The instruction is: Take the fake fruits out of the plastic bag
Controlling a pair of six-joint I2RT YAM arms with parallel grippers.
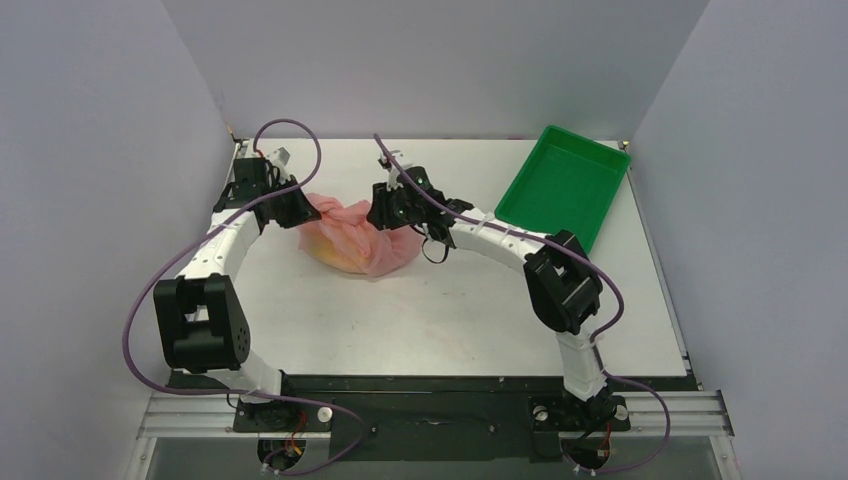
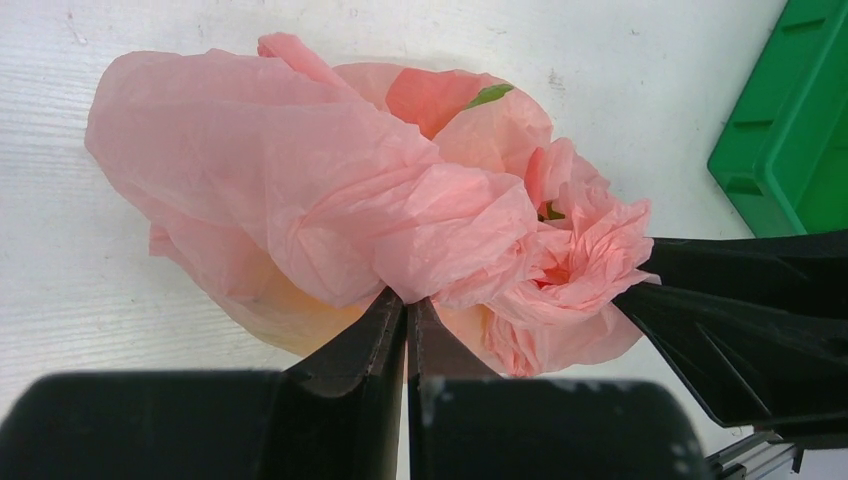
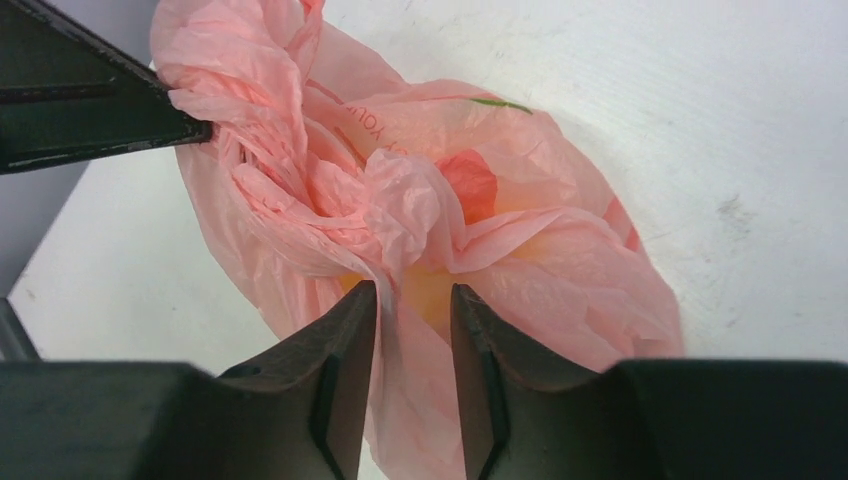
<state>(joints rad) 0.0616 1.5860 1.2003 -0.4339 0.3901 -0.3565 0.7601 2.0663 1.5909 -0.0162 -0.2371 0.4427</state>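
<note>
Plastic bag (image 1: pixel 355 238) is clamped at 10 o'clock by left gripper (image 2: pixel 407 310), straddled unclenched at 2 o'clock by right gripper (image 3: pixel 415 300); film is best gripped there, then drawn apart gently.

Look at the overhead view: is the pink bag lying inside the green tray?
No, the pink bag lies on the white table, well apart from the green tray at the far right.

The plastic bag (image 2: pixel 300 190) is translucent, crinkled pink, printed with a red patch and a small green stroke; yellow-orange shows through its near side. The far-right tray (image 1: pixel 565 185) is bright green, the table (image 1: pixel 450 310) white, the left gripper (image 2: pixel 407 305) and right gripper (image 3: pixel 414 300) black, and the cables (image 1: pixel 290 121) purple.
</note>
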